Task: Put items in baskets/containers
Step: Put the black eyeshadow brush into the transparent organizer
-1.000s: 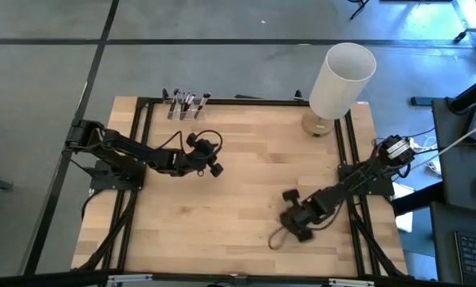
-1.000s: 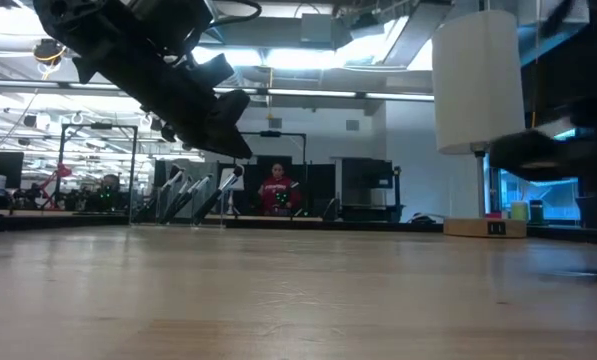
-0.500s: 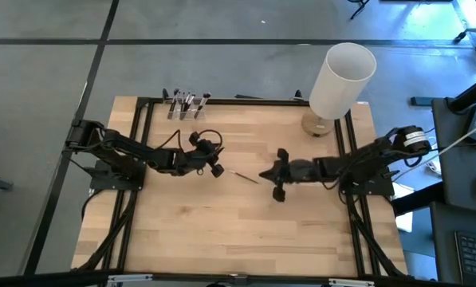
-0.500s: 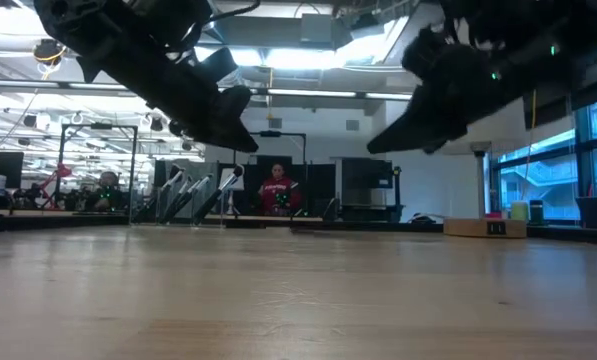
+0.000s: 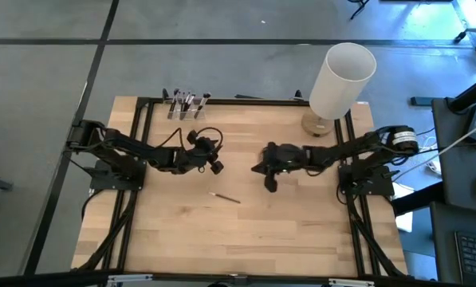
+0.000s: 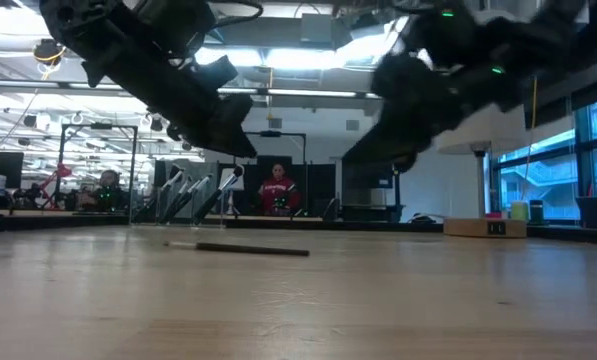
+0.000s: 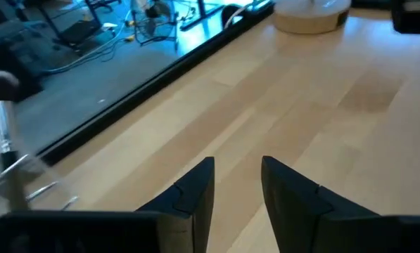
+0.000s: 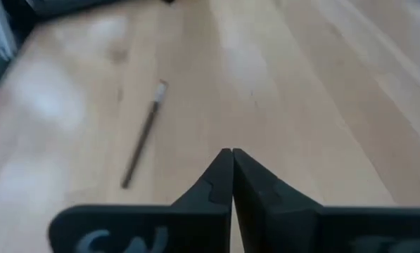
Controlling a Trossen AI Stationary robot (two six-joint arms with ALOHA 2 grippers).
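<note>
One thin dark-handled brush (image 5: 224, 197) lies flat on the wooden table near its middle; it also shows in the low view (image 6: 240, 249) and the right wrist view (image 8: 143, 152). Several more brushes stand in small clear cups (image 5: 186, 104) at the table's far edge, left of centre (image 6: 193, 196). My left gripper (image 5: 218, 168) hangs above the table left of centre, open and empty (image 7: 238, 186). My right gripper (image 5: 259, 170) hangs above the table's middle, shut and empty (image 8: 231, 165), the brush lying ahead of it and to its near-left side.
A tall white cylinder (image 5: 343, 70) stands on a round wooden base at the table's far right corner. A black frame rail (image 5: 222, 100) runs along the far edge. Bare table top lies on the near side. A person shows far off beyond the table (image 6: 275, 191).
My right gripper has swung from the table's near right part up and toward its middle and far side. Half a second ago a brush showed at its fingertips, off the table; now that brush lies flat on the table, apart from the gripper. My left gripper has kept still.
</note>
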